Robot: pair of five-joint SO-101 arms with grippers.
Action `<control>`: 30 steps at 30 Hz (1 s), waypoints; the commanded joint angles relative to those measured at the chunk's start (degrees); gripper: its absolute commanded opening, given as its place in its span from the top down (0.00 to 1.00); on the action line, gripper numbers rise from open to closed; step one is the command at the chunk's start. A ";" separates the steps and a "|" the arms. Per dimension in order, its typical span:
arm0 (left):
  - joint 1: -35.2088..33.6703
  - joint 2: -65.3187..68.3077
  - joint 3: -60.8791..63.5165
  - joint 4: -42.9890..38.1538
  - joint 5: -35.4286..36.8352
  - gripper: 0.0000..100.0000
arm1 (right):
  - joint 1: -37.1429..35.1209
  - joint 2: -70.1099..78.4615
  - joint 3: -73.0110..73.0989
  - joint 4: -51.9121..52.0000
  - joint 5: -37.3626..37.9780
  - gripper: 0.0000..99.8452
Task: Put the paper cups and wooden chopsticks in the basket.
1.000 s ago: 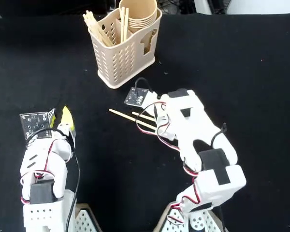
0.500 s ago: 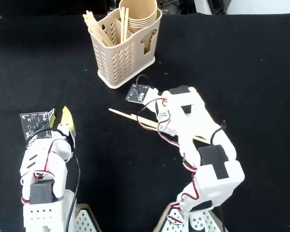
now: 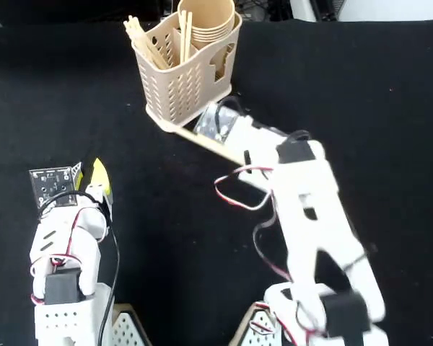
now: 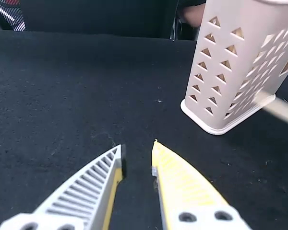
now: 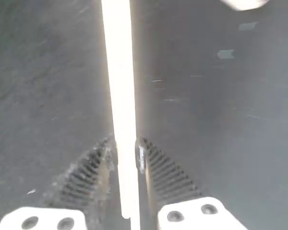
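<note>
One risk: right gripper [image 5: 126,147] clamps chopsticks [image 3: 202,140] low, tip at basket's [image 3: 180,90] foot, table 12 o'clock; advancing unlifted would ram the wall, tipping it. Left gripper [image 4: 137,144] parted, 8 o'clock.

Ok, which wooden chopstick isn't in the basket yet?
The pale wooden chopstick clamped in the jaws of the right arm, slanting past the foot of the beige slotted plastic basket. The other chopsticks stand upright inside it.

Basket [image 3: 191,86]: cream, walls patterned with rows of slots and triangular holes; desk [image 3: 361,108]: plain black. Paper cups [image 3: 208,18]: tan; wooden chopsticks [image 3: 184,36]: pale yellow. Left gripper [image 4: 137,147] fingers [image 4: 177,182]: ribbed, one yellow, one white.
</note>
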 commanded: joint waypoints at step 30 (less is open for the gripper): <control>0.31 -0.62 -0.22 0.18 0.53 0.88 | -20.31 5.85 -22.37 -54.95 -38.95 0.99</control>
